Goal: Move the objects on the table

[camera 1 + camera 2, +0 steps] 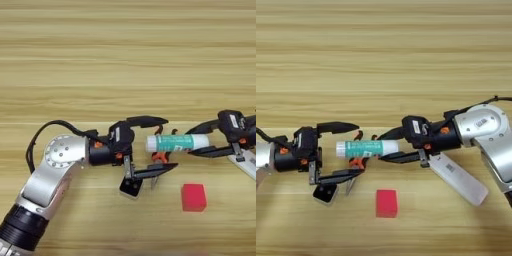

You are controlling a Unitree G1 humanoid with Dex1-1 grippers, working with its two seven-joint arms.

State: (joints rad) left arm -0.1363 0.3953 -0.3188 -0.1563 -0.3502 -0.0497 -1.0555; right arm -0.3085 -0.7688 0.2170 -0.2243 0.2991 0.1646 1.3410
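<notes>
A broad wooden table [125,60] with lengthwise plank lines fills the view; its far half is bare wood and the small things lie in the near half.

The left arm reaches in from the near left corner, its silver elbow bent and its forearm pointing toward the middle. The left gripper [165,145] has its two black fingers spread wide apart, one above and one below the capped end of the tube [176,143], holding nothing. Under its lower finger sits the small black block [131,187], and the orange-handled pliers [159,158] lie just beneath the tube, mostly hidden.

The right arm comes in from the right edge, forearm level and pointing left. The right gripper [387,145] has its fingers closed on the white end of the tube, which lies lengthwise between the two grippers. The white remote [458,178] lies slantwise under the right wrist. The red cube [386,203] sits alone nearer the robot, apart from both grippers.
</notes>
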